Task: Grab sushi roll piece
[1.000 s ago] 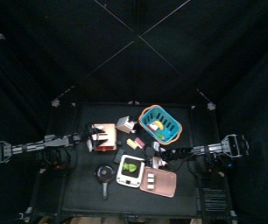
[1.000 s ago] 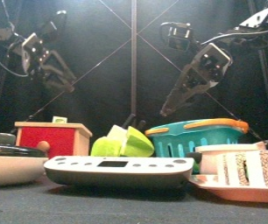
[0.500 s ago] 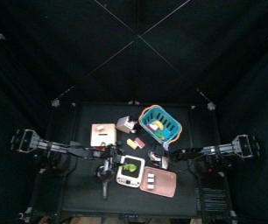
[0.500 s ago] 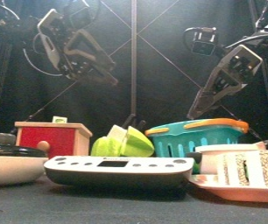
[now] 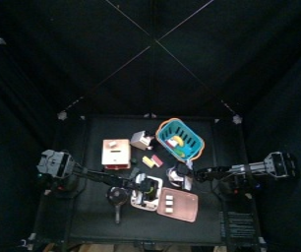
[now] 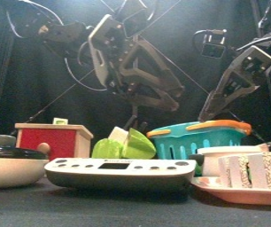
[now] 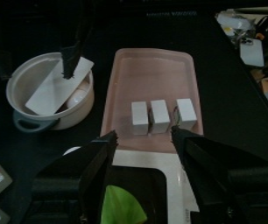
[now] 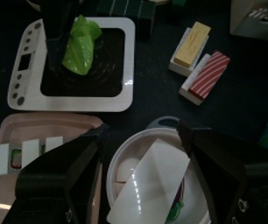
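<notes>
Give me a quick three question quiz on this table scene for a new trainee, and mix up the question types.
1. True or false: the left gripper is shut.
2. How many pale squares lie on the pink tray?
3. What lies on the white scale? A) a green piece B) an egg C) a spoon

Key: 1 false, its jaws stand open; 2 three; 3 A.
</notes>
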Robot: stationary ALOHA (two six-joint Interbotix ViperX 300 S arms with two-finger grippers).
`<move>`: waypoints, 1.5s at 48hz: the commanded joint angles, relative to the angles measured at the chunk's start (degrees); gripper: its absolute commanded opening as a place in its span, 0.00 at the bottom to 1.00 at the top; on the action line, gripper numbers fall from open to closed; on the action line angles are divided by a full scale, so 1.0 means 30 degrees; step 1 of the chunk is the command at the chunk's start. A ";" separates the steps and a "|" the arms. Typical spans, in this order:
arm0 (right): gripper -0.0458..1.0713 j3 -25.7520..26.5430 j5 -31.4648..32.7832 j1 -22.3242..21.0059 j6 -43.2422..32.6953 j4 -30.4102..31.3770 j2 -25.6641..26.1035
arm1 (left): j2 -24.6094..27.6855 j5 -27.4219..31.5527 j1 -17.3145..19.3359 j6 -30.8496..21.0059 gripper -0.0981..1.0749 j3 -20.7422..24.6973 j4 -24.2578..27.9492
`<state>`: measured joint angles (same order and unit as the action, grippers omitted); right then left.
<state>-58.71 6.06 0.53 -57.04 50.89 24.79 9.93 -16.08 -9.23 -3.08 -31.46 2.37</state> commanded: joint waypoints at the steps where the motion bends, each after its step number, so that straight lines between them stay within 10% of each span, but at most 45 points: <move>1: 0.89 0.0088 0.0000 0.0029 0.0000 -0.0176 0.0410 | 0.0586 -0.0088 -0.0176 0.0029 0.84 0.1230 0.0059; 72: 0.89 0.0029 0.0820 0.0029 0.0029 -0.0674 0.0586 | 0.4600 0.2637 0.0527 -0.0029 0.83 0.5156 -0.0879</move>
<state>-59.33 8.79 0.53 -57.04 48.96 25.40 24.52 -8.00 -8.09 -3.16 -17.49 -0.26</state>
